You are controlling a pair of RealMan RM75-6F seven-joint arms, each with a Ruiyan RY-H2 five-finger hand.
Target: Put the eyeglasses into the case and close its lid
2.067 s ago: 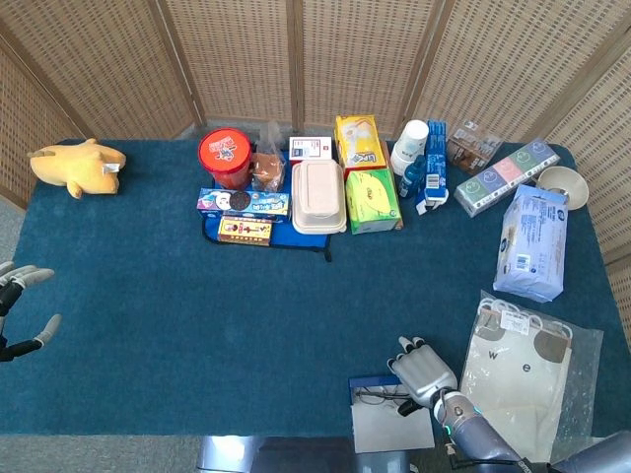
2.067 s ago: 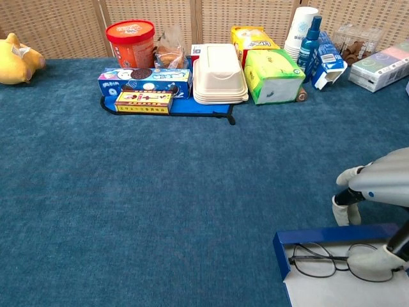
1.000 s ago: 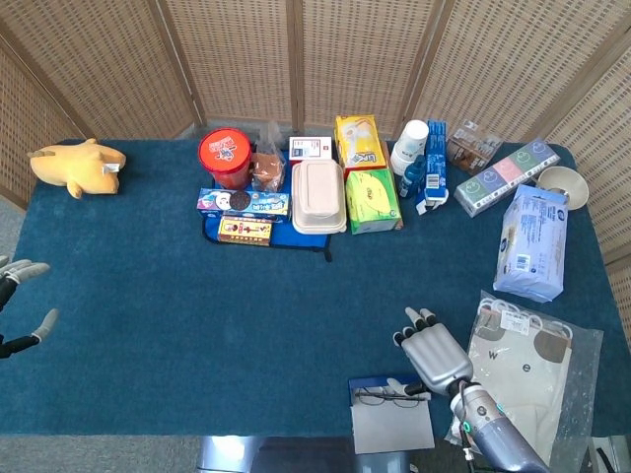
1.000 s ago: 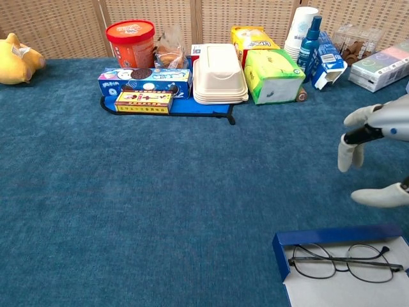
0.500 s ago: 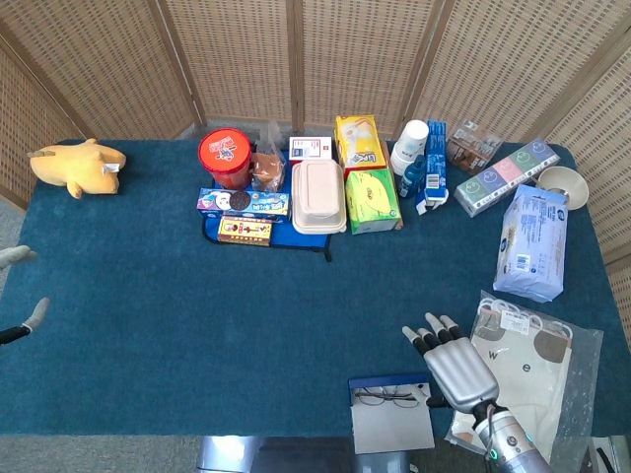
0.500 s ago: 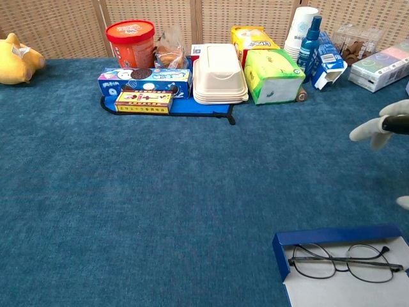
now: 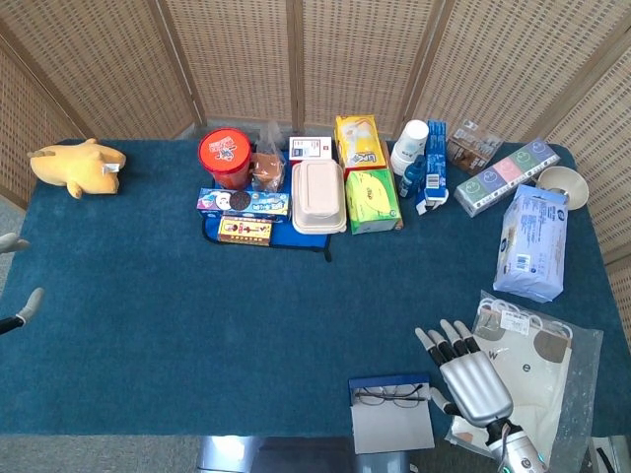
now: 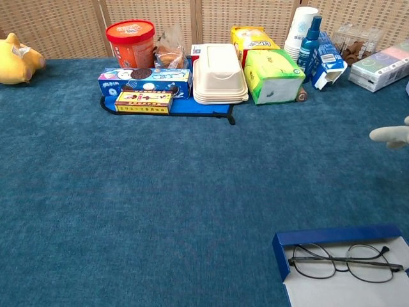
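The eyeglasses (image 8: 345,261) (image 7: 390,397), thin dark wire frames, lie folded inside the open blue case (image 8: 307,237) (image 7: 380,380) at the near right of the table. The case's grey lid (image 7: 391,431) lies flat toward the front edge. My right hand (image 7: 471,376) hovers raised just right of the case, fingers spread and empty; only a fingertip (image 8: 387,134) of it shows at the chest view's right edge. Of my left hand (image 7: 18,304), a few fingertips show at the head view's far left edge, apart and holding nothing.
A row of snack boxes, a red tub (image 7: 225,157), a white clamshell box (image 7: 318,196) and bottles stands along the back. A yellow plush (image 7: 78,166) lies back left. A bagged white item (image 7: 523,367) and tissue pack (image 7: 532,242) lie right.
My right hand opened wider, lifted off the case and drew back to the right. My left hand slid further out of view at the left.
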